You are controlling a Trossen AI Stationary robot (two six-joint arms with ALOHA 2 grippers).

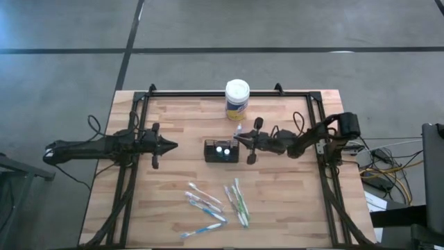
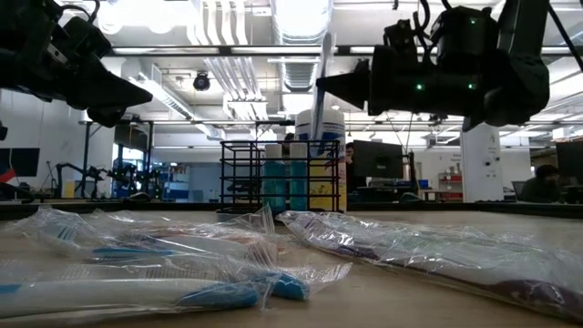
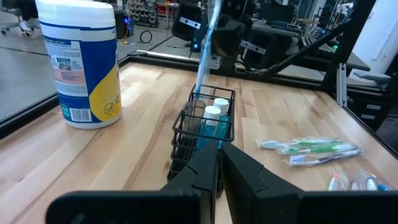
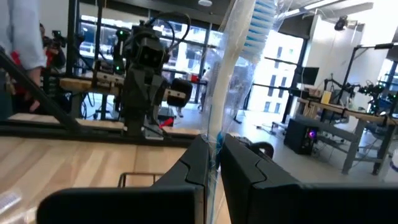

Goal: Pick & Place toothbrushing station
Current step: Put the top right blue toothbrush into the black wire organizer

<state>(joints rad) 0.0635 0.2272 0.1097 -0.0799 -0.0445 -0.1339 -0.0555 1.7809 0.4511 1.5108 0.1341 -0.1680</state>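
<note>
The black wire caddy (image 1: 221, 151) stands at mid-table and holds two blue bottles with white caps (image 3: 212, 115). My right gripper (image 1: 238, 141) is at the caddy's right side, above it, shut on a toothbrush in a clear wrapper (image 2: 323, 91). The toothbrush stands upright with its bristle head (image 4: 258, 25) up. Its lower end reaches the caddy's top rim (image 3: 199, 94). My left gripper (image 1: 175, 146) is shut and empty, left of the caddy and pointing at it; it also shows in the left wrist view (image 3: 219, 163). My right gripper pinches the wrapped toothbrush's handle (image 4: 216, 134) between its two fingers, below the head. The fingers come level from the table's right side and lie across the brush. The brush is upright, its lower end down at the caddy's rim; whether it rests inside, I cannot tell.
A white-lidded canister with a yellow label (image 1: 237, 99) stands at the far edge behind the caddy. Several wrapped toothbrushes (image 1: 208, 205) lie near the table's front, with more to their right (image 1: 237, 200). Black frame rails (image 1: 132, 167) run along both sides of the table.
</note>
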